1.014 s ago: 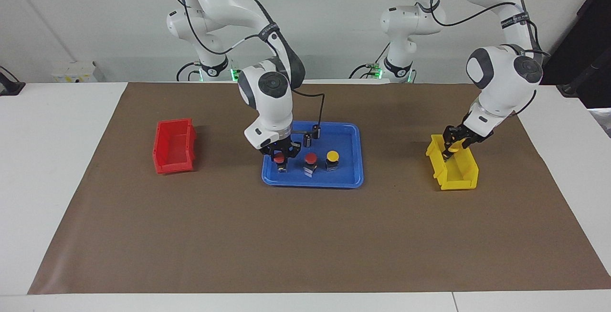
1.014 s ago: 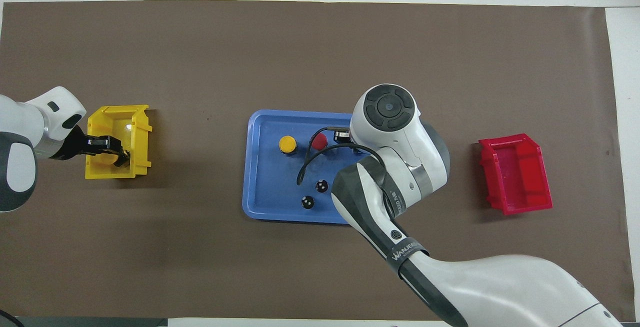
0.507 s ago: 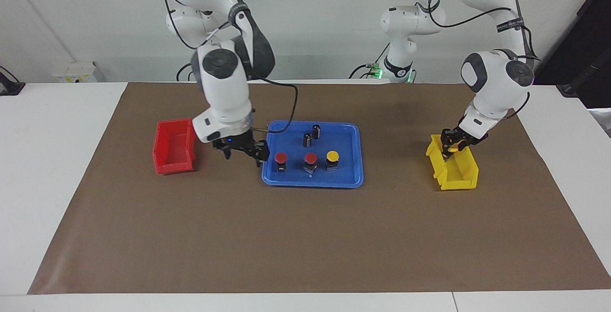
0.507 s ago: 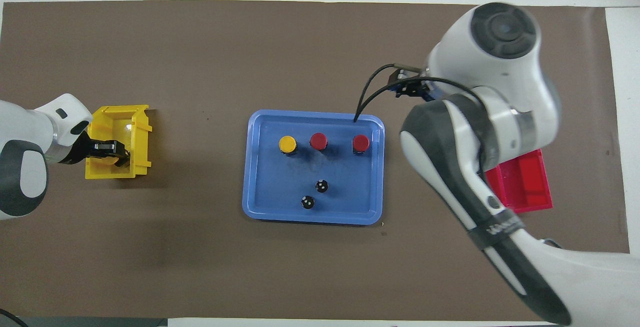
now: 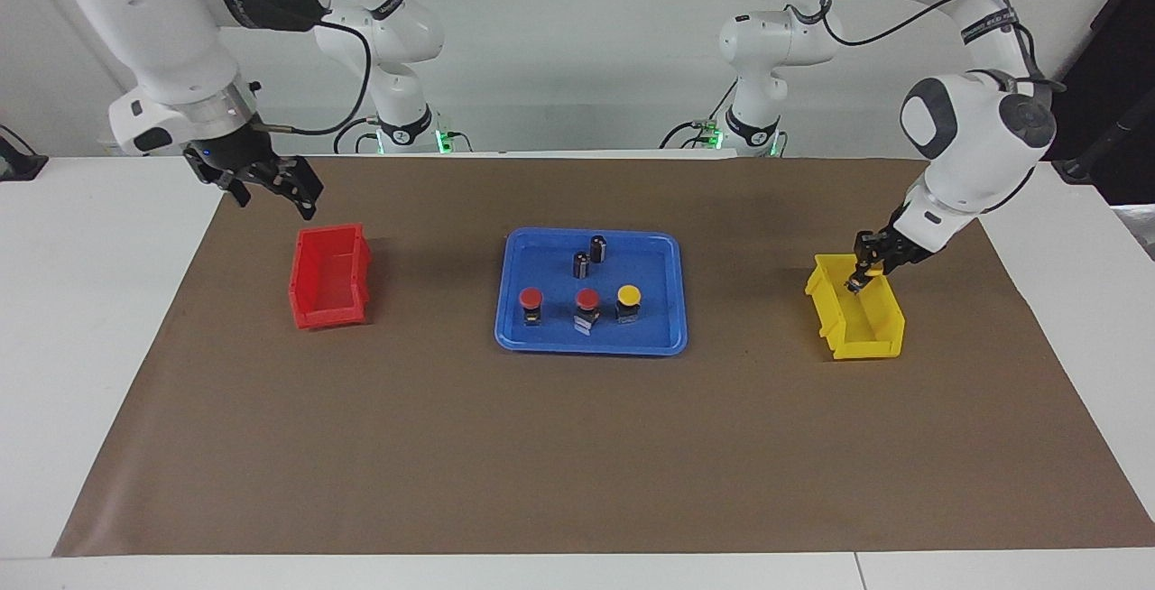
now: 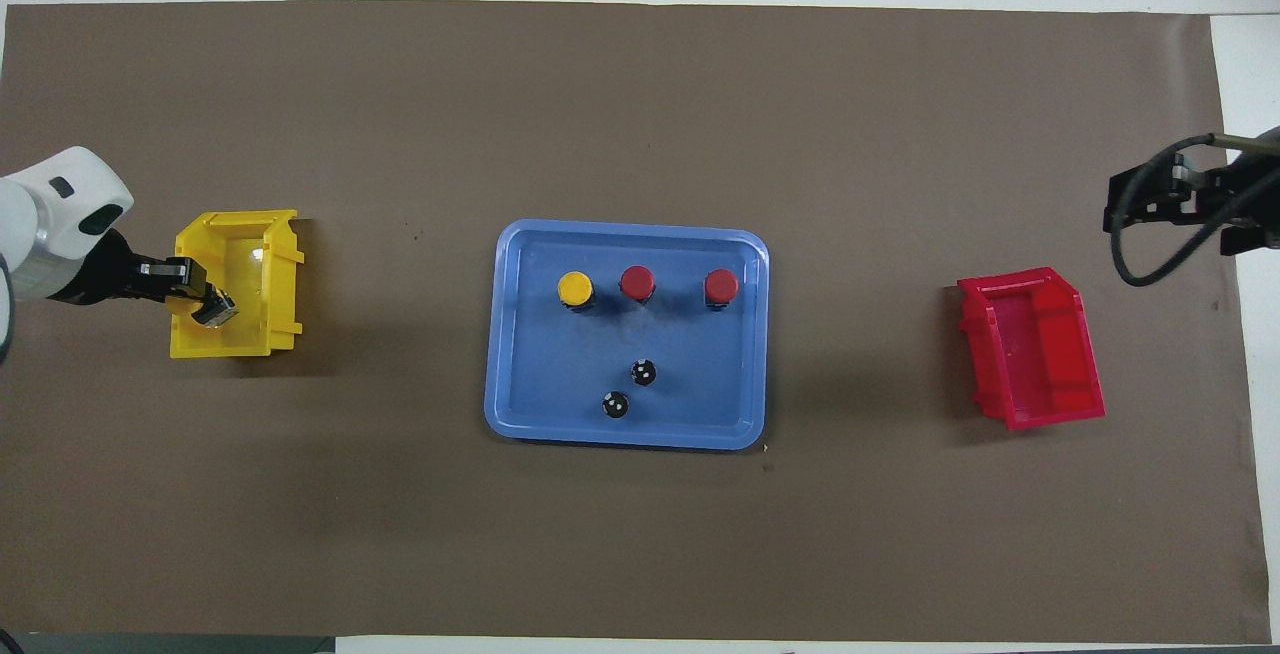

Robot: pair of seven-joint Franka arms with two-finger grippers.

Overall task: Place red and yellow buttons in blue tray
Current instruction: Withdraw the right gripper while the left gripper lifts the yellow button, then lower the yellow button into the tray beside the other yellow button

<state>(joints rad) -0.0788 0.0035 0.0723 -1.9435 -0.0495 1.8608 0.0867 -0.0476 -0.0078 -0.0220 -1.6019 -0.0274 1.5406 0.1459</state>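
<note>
Three buttons (image 5: pixel 586 305), two red and one yellow, stand in my blue tray (image 5: pixel 663 337). My left gripper (image 5: pixel 857 281), over the yellow bin (image 5: pixel 866 328), clenches the last yellow button (image 5: pixel 854 284); my right gripper (image 5: pixel 271 182) hangs released.

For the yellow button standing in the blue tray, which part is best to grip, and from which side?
Probably come straight down onto the yellow button and pinch its black square base under the round cap. It stands upright in the blue tray, and the red button beside it leaves a gap.
</note>
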